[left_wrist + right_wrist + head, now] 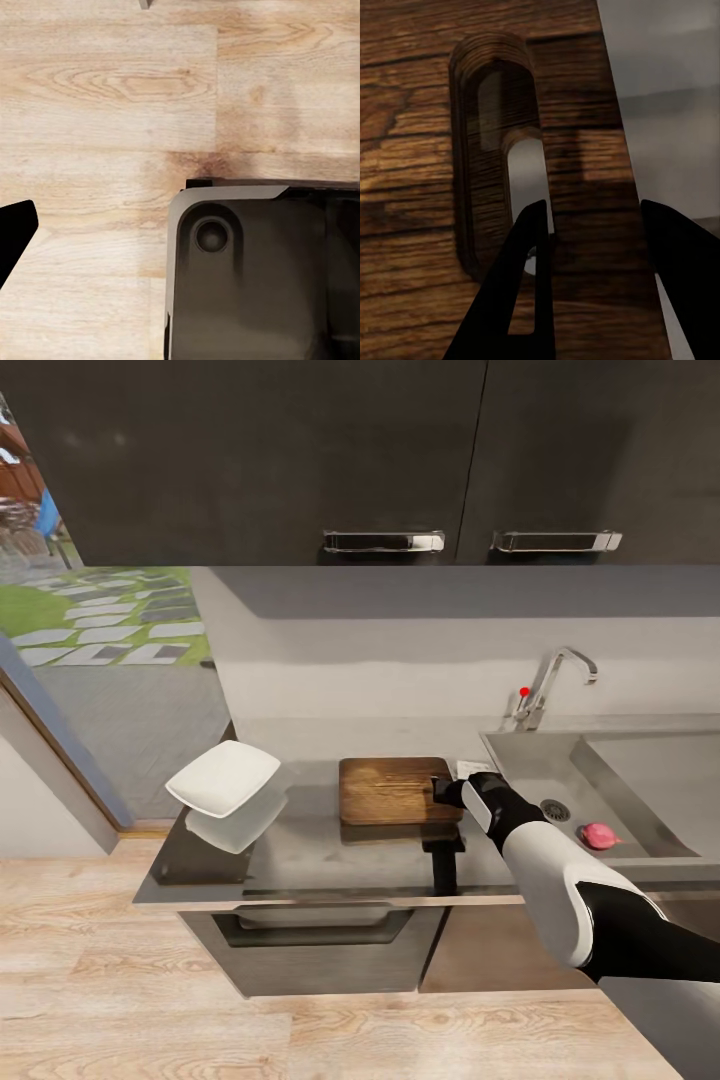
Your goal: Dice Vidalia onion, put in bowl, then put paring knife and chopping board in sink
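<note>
Right wrist view shows right pincer (592,281) straddling chopping board (427,150) slot end.

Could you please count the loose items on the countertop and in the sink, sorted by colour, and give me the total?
White: 1, the shallow square white bowl
Brown: 1, the dark-grained wooden chopping board, its slot end between the right hand's fingers
Pink: 1, the small round pink onion in the steel sink
Total: 3

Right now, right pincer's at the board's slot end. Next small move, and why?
Probably close the right pincer on the chopping board: its fingers straddle the strip between slot and edge, one finger in the slot. The onion lies in the sink.
</note>
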Robot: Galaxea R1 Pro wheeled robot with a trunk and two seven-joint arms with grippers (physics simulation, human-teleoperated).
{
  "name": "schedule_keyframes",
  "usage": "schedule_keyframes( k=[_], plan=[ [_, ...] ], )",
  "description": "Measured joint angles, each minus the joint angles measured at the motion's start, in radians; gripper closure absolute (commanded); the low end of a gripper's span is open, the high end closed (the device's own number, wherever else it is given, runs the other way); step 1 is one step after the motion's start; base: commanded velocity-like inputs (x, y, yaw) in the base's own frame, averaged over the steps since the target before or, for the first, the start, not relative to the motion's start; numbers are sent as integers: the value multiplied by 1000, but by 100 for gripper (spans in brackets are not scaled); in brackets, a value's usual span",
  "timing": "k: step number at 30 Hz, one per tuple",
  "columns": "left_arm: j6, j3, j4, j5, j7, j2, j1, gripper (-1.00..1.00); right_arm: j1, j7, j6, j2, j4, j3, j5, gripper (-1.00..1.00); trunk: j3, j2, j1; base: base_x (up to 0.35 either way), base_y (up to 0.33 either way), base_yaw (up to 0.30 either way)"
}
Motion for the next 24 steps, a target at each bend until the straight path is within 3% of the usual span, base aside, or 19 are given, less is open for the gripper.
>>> schedule_keyframes(
  k=[24],
  plan=[
    [0, 0, 0, 0, 0, -2, 0, -100, 0, 2, 1, -2, 6, -1, 0, 100, 0, 0, 0, 0, 0, 0]
  ],
)
